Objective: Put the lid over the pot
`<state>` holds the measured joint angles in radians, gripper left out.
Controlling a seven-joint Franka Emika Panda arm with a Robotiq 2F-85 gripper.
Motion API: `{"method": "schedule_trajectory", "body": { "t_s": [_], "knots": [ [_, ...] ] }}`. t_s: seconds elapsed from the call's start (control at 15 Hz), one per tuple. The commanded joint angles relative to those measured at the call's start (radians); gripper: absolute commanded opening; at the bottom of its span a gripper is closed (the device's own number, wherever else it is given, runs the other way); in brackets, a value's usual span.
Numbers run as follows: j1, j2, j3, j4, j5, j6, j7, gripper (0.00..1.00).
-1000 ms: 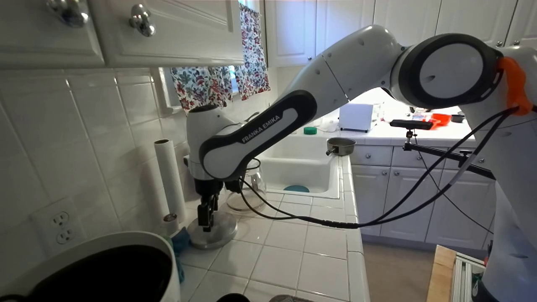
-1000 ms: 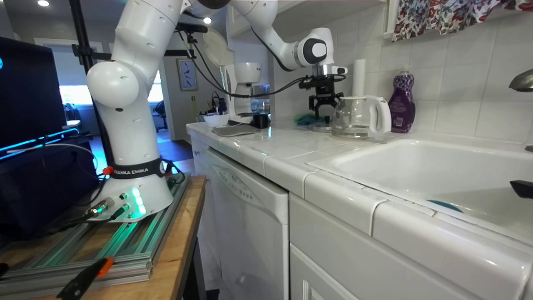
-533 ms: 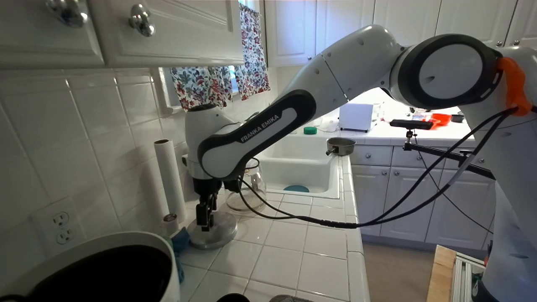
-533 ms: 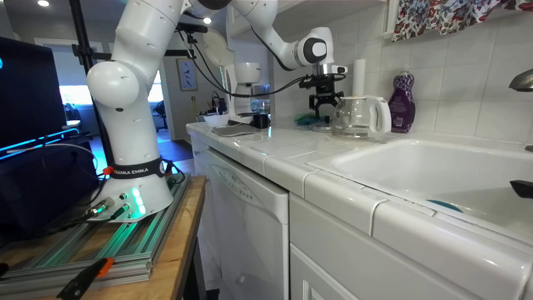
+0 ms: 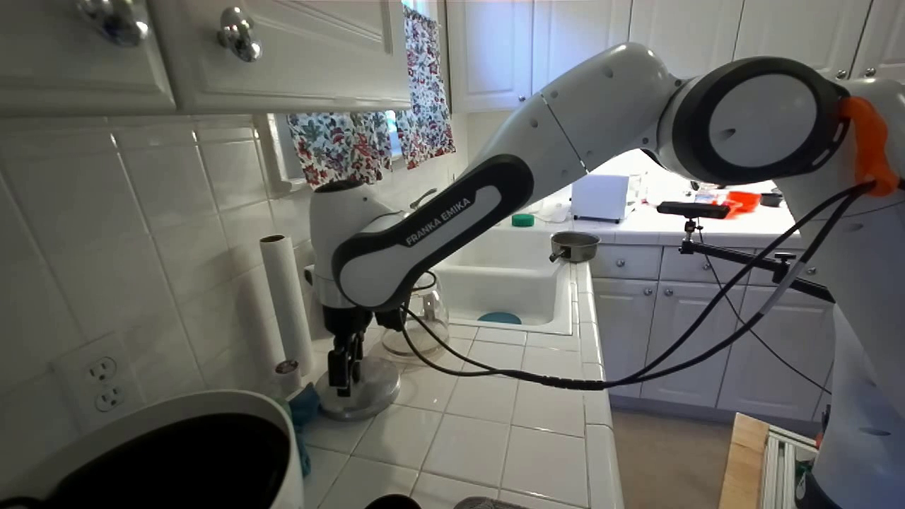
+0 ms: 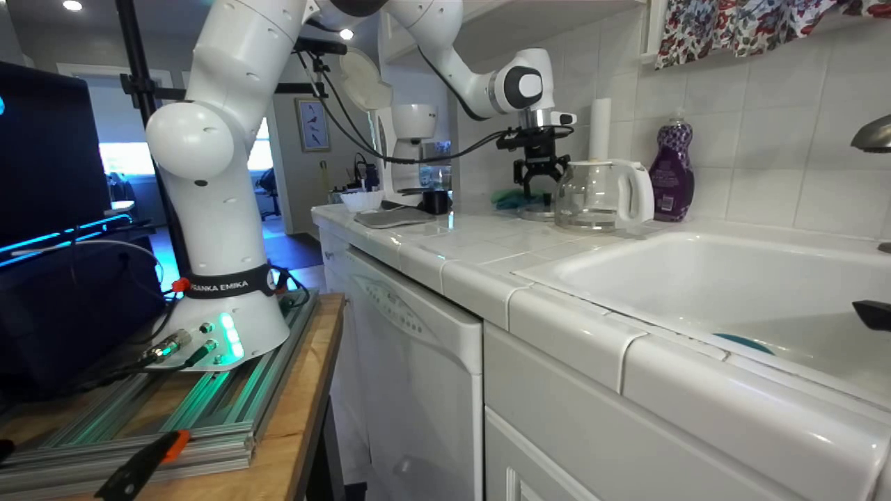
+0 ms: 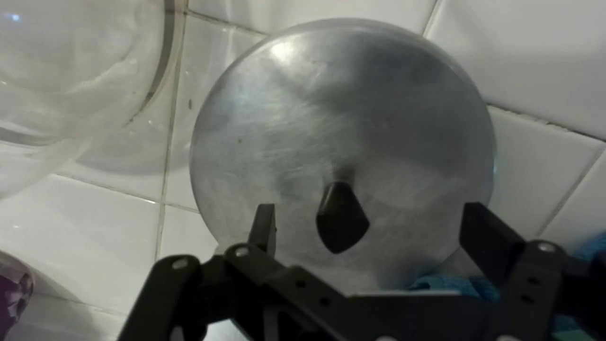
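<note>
Exterior view: big round vessel (image 5: 286,442) near left, white wall, dark inside. Blue cloth (image 5: 305,407) past it, just left of lid (image 5: 378,397). Lid flat on tiled counter (image 5: 477,406), black knob (image 7: 342,220) on top. Gripper (image 7: 370,212) over lid, fingers spread, knob showing between them in wrist view. Glass carafe (image 5: 433,312) just beyond, then sink (image 5: 520,284). Pot (image 5: 576,247) far right at sink's edge, well apart from lid.
</note>
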<state>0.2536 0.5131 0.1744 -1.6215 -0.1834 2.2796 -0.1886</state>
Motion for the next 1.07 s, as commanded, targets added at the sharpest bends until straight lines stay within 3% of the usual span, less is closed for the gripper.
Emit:
{"method": "schedule_trajectory", "body": {
  "t_s": [0.0,0.6,1.0],
  "knots": [
    [0.032,-0.026,-0.012,-0.063,-0.029,0.055,0.065,1.00],
    [0.096,-0.083,-0.083,-0.149,-0.154,0.127,0.263,1.00],
    [0.104,-0.101,-0.088,-0.180,-0.191,0.168,0.354,1.00]
  ]
}}
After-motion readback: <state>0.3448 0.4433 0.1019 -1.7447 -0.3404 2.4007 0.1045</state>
